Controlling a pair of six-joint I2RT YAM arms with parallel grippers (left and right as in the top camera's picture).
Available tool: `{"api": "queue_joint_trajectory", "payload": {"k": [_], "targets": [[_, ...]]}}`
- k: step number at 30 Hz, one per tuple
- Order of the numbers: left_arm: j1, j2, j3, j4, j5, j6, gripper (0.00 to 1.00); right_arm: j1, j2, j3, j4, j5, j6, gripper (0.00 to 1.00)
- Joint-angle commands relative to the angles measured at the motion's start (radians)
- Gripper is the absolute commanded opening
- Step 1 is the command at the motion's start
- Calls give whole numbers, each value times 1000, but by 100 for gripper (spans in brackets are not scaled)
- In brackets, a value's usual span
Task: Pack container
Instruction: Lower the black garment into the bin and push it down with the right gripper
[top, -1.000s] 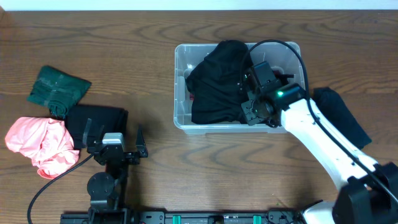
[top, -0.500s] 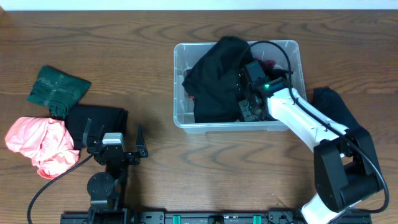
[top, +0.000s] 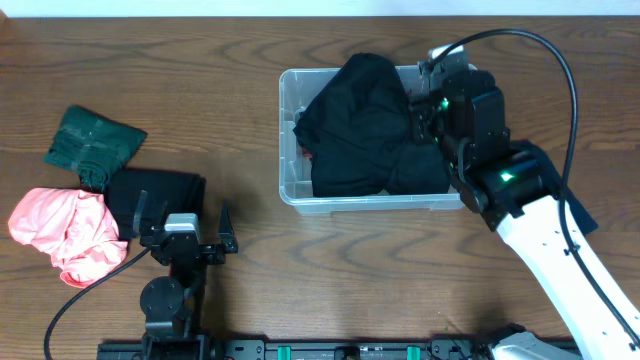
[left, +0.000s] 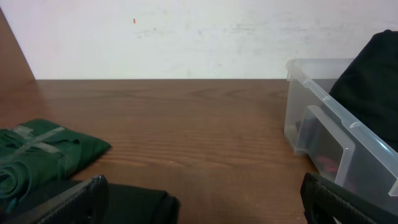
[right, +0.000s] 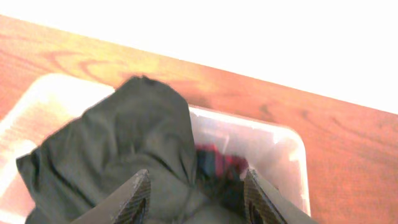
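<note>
The clear plastic container (top: 290, 140) stands at the table's upper middle, filled by a bulky black garment (top: 360, 130) that rises over its far rim; a red item (right: 214, 158) shows beneath it. My right gripper (right: 196, 193) is open and empty, lifted above the container's right half. In the overhead view its fingers are hidden under the wrist (top: 455, 95). My left gripper (top: 185, 232) is open and empty, held above the table's front left. The container's far left corner shows in the left wrist view (left: 323, 134).
At the left lie a folded dark green cloth (top: 92, 145), a folded black cloth (top: 150, 195) and a pink cloth (top: 65, 230). Another black cloth (top: 550, 185) lies right of the container, partly under my right arm.
My right gripper has lifted out of the container, up and to the right, leaving the black garment inside. The left arm has not moved.
</note>
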Motion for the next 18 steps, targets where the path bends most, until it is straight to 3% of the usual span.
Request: {"api": "queue_joint_trajectory", "payload": {"k": [1,12,18], "targets": [[5,0,-14,-39,4,14,98,-6,89,-6,37,-62,-43,48],[5,0,-14,-38,4,14,98,2,509,-6,350,-130,-30,50],[5,0,-14,-39,4,14,98,30,658,-6,278,-542,-101,44]]}}
